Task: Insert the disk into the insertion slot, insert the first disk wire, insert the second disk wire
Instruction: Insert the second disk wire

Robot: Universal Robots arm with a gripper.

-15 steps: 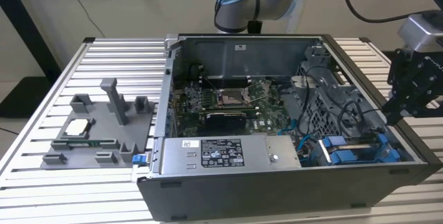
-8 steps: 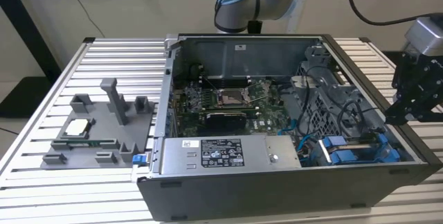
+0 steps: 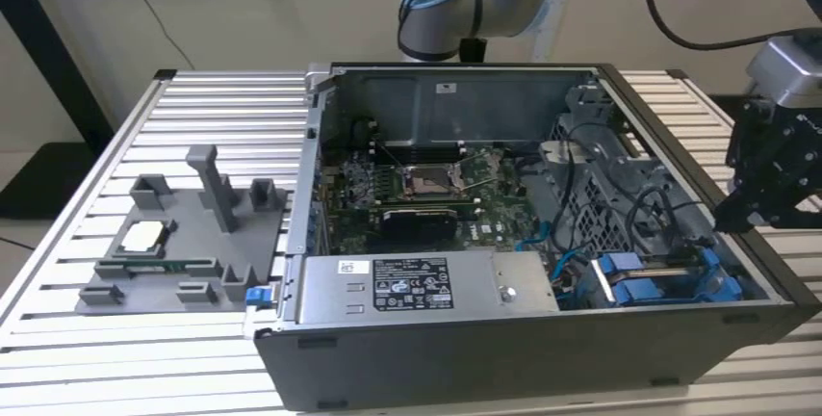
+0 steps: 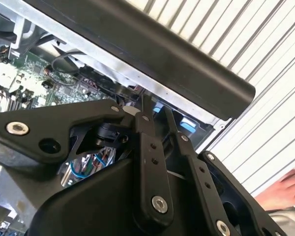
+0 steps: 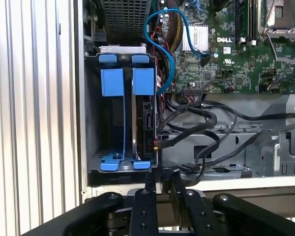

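Observation:
The disk (image 5: 146,120) stands edge-on in the insertion slot (image 5: 93,118), a grey bay with blue fittings (image 5: 127,81); its dark connector edge faces the motherboard. In the exterior view the blue carrier (image 3: 655,281) sits at the case's front right corner. A blue wire (image 5: 168,59) loops from the board down beside the disk; whether it is plugged in I cannot tell. Black wires (image 5: 201,123) lie beside the bay. My gripper (image 5: 162,179) hovers over the case wall just outside the bay, its fingers (image 4: 143,118) close together with nothing between them.
The open computer case (image 3: 514,368) lies on a slatted metal table (image 3: 218,108). A grey fixture (image 3: 192,243) with small parts stands at the exterior view's left. The power supply (image 3: 424,286) fills the case's front. A person's hand (image 4: 290,189) rests on the table near the gripper.

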